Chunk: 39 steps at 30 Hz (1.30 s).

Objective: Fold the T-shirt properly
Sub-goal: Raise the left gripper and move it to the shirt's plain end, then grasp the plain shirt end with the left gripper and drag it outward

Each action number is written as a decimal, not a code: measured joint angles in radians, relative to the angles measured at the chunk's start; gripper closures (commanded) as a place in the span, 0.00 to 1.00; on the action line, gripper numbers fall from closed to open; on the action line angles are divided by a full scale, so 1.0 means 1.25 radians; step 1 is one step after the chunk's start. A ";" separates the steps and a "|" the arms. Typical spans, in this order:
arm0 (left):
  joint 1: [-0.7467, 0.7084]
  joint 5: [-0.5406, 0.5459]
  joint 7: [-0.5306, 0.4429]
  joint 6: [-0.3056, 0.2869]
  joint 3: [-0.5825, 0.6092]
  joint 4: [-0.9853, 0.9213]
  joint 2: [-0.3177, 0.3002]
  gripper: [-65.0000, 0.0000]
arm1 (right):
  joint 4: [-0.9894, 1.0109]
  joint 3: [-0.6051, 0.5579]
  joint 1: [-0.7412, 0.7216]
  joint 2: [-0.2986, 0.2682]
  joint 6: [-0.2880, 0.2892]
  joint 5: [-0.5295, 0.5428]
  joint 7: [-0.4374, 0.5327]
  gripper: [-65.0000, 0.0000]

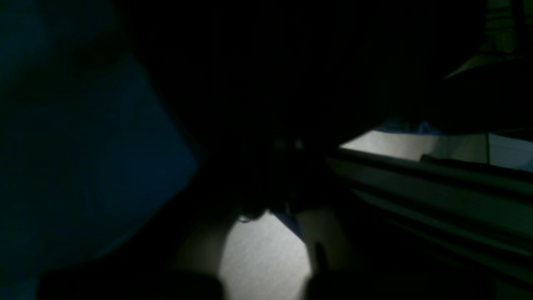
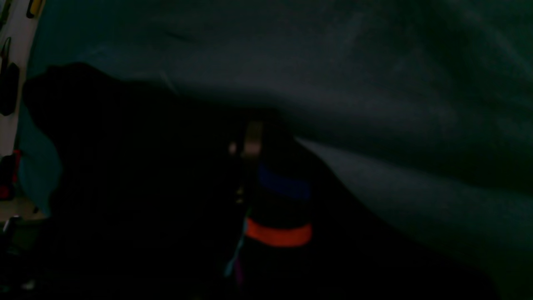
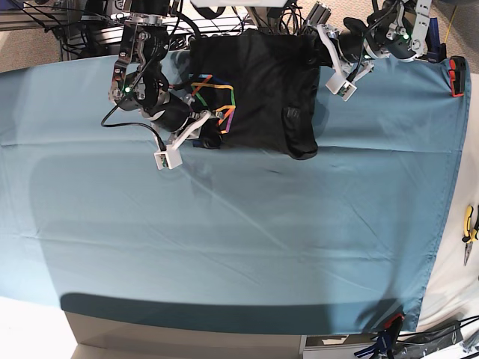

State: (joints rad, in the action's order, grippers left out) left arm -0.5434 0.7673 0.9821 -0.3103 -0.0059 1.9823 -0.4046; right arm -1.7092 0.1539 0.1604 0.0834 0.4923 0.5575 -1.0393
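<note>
We find the T-shirt (image 3: 258,93) at the far edge of the teal table cloth (image 3: 239,239), bunched and only partly folded, its print showing; flattening and final folds remain. The right gripper (image 3: 206,137) pinches the T-shirt's near corner. The left gripper (image 3: 323,46) sits at its far corner and grips it. No legible writing.

Base view overhead, looking down on table cloth (image 3: 239,239); wrist views close, dark; all share T-shirt (image 3: 262,90).

Dark, blurry wrist views; bright overhead.
</note>
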 measured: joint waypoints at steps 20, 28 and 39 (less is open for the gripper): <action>0.004 -0.139 0.029 0.000 -0.012 0.140 -0.016 1.00 | -0.055 0.000 0.000 0.000 0.041 0.014 -0.004 1.00; 0.068 -0.201 0.009 0.027 -0.012 0.140 -0.016 1.00 | -0.122 0.000 0.003 -0.007 0.041 -0.090 -0.003 1.00; 0.172 -0.198 -0.013 0.028 0.003 0.062 -0.014 1.00 | -0.123 -0.002 0.073 -0.024 0.005 -0.073 0.000 1.00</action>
State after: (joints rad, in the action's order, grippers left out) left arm -0.3279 0.5194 0.9661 -0.2756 -0.0021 2.0594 -0.4225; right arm -1.8629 0.1509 0.2520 0.0528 0.4980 0.4660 -1.0389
